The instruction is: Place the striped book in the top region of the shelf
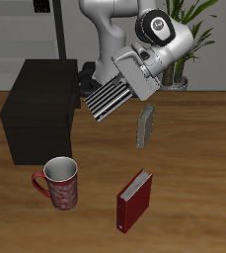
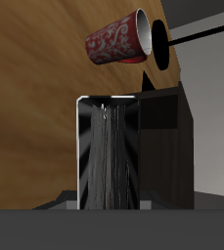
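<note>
Nearest the bench's front edge I see a dark-red book [image 1: 135, 201] standing, w/ a red patterned mug [image 1: 61, 184] beside it. Farther back, a small grey book [image 1: 144, 127] stands upright. Above the bench my tool [image 1: 122, 91] is clamped on the striped book [image 1: 110, 98], held in the air, tilted, just beside the shelf [image 1: 40, 114] near the back edge.

Count of things I see on my screen

I count three books: one striped book [image 1: 109, 99], one red book [image 1: 135, 201], one grey book [image 1: 144, 126]. Also one mug [image 1: 61, 183], one shelf [image 1: 40, 109], one gripper [image 1: 129, 87].
</note>
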Motion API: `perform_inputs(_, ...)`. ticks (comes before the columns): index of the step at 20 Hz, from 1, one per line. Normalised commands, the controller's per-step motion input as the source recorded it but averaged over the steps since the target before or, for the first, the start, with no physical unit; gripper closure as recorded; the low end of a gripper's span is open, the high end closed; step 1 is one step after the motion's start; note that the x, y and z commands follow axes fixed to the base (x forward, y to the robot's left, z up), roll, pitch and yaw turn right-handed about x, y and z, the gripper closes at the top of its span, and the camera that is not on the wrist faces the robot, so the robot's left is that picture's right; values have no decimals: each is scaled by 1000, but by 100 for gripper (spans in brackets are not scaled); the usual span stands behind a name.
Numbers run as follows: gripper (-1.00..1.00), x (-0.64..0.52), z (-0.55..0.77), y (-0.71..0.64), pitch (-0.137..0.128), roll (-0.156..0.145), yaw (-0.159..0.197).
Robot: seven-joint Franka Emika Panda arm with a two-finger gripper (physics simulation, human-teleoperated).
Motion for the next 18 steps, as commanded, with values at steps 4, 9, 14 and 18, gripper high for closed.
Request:
perform_inputs(4, 100, 70, -52, 17, 5, -9, -2)
perform_inputs(9, 100, 25, -25, -25, 6, 8, -5)
perform_inputs(14, 100, 85, 2, -112, 7, -18, -9)
perform_inputs(18, 100, 103, -88, -80, 16, -11, 1)
